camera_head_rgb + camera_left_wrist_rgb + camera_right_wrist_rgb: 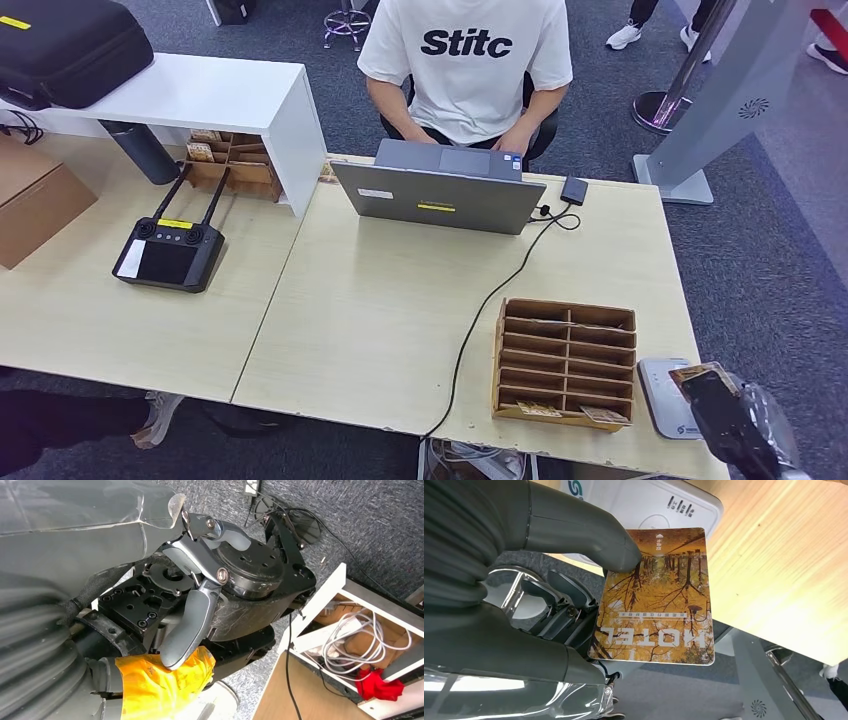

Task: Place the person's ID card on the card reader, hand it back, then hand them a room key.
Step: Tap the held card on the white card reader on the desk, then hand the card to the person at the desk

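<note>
Head view: desk (380,320) of pale wood seen from above, with a person (466,70) in a white shirt seated at the far side behind an open laptop (440,190).
Head view, near right: a wooden slotted rack (565,362) stands just left of a white card reader (668,398) at the desk's near edge.
Head view, right hand: the right hand (735,425) comes in at the lower right corner and holds a room key card (700,375) over the reader's right side; whether card and reader touch cannot be told.
Head view, other things: a black remote controller (168,252) lies on the left part of the desk and a black cable (490,300) runs from the laptop toward the near edge.
Left wrist view: the left hand (200,605) hangs over grey carpet beside a white shelf of cables (360,635); its thumb lies against the palm and nothing is in it, but whether the fingers are curled cannot be told.
Right wrist view: the thumb presses the card (656,597), printed with autumn trees and the word HOTEL, against the dark fingers beneath, pinching it near one short end, with the reader (649,502) just beyond.
Handling, as a judgement: the card looks thin, light, stiff and glossy, so likely slippery; hold it by one short end, leaving the other end free for the person to take.
</note>
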Controlling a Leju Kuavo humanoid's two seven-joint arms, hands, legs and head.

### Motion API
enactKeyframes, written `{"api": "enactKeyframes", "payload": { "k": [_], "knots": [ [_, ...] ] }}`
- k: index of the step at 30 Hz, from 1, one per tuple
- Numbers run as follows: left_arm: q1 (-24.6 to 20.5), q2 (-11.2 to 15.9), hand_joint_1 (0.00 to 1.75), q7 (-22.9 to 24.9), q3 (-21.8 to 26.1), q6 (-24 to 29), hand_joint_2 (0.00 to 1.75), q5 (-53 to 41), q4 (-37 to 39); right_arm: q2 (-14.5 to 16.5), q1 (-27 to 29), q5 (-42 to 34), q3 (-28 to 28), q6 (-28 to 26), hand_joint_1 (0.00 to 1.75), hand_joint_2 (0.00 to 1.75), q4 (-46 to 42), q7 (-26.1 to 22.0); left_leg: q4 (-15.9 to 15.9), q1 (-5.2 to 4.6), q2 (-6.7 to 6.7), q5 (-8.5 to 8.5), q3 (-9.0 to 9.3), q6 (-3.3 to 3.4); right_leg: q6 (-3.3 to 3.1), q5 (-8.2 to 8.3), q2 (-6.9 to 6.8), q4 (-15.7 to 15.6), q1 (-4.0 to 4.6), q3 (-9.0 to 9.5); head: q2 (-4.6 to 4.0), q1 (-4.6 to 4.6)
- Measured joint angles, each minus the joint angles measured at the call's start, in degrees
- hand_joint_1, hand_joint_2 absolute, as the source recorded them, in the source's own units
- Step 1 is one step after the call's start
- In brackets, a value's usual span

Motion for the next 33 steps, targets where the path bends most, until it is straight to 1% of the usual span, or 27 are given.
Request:
{"api": "enactKeyframes", "payload": {
  "k": [5, 13, 33],
  "knots": [
    [0.0, 0.0, 0.0, 0.01, 0.01, 0.14, 1.75, -0.03, 0.1, -0.45, 0.4, 0.62, 0.38, 0.01, 1.75, 1.75, 0.1, 0.07, 0.0, 0.0, 0.0, -0.01, 0.0, 0.01, 0.0, 0.0, 0.0, 0.0, 0.0, 0.0, 0.0, 0.0],
    [-0.01, 0.0, 0.0, 0.69, 0.22, -0.19, 1.75, -0.26, 0.14, -2.08, 0.72, 2.6, 1.21, 0.96, 1.75, 1.75, 0.09, 1.14, 0.0, 0.0, 0.0, -0.01, 0.0, 0.01, 0.0, 0.0, 0.0, 0.0, 0.0, 0.0, 0.0, 0.01],
    [-0.25, 0.02, 0.0, 0.96, 0.58, -1.01, 1.75, -0.7, 0.59, -5.02, 0.75, 4.66, 3.94, 1.62, 1.75, 1.75, 0.09, 2.68, 0.0, -0.01, 0.0, -0.01, 0.0, 0.01, 0.01, -0.01, 0.0, 0.0, 0.0, 0.01, 0.0, 0.0]
  ]
}}
